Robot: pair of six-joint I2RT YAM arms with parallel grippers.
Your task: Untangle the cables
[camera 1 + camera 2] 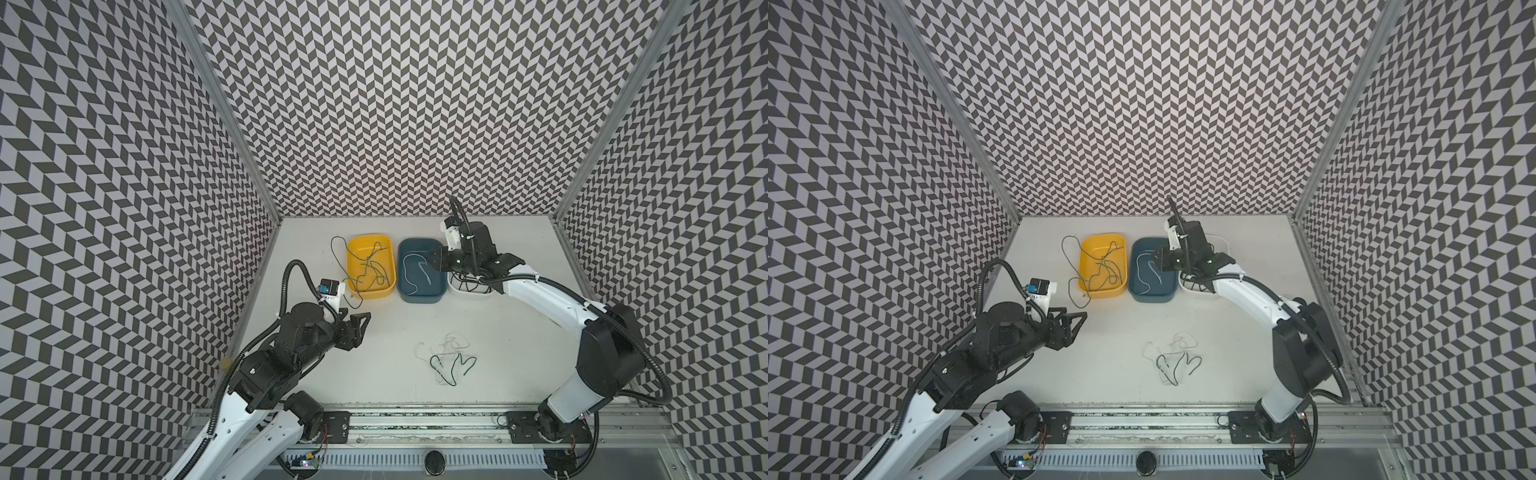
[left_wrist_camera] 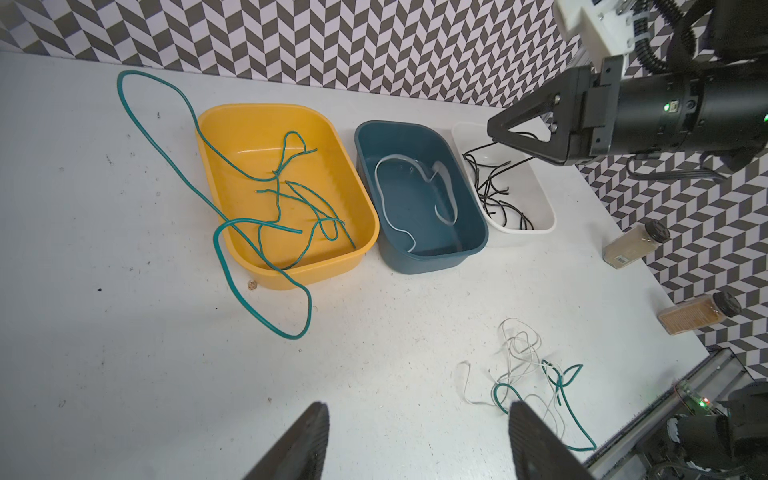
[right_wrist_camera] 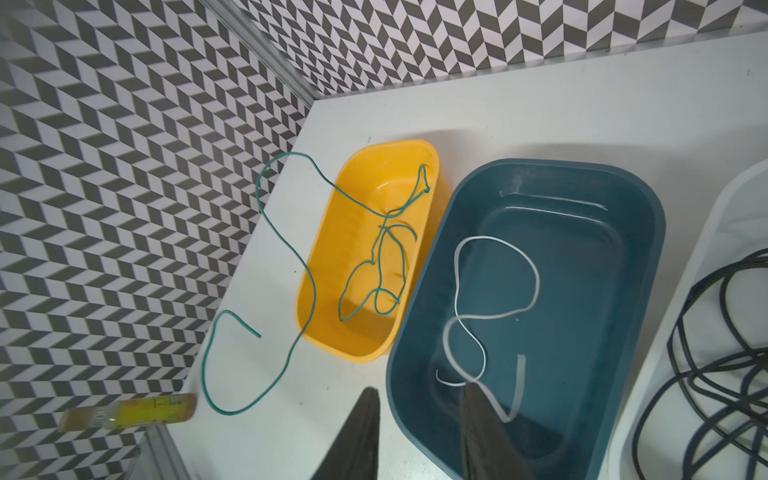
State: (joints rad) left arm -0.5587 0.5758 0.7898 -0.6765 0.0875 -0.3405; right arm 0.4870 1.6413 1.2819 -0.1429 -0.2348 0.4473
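While the right tool point(image 3: 419, 388) stands parted over the blue tray point(image 3: 582, 165), the white cable point(image 3: 494, 316) lies inside, well below the fingers, so lifting would not drag it out. Released and empty, the left tool point(image 2: 417, 405) hangs near the white-green tangle point(image 2: 528, 374) on the worktop point(image 2: 124, 353).

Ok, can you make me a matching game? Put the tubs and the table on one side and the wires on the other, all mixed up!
Places:
1. yellow tub
2. blue tub
3. white tub
4. table, front part

Wires:
A. black cables
B. white and green cables tangled together
C. green cables, one trailing over the rim
D. white cable only

Pairs: 1-C, 2-D, 3-A, 4-B.
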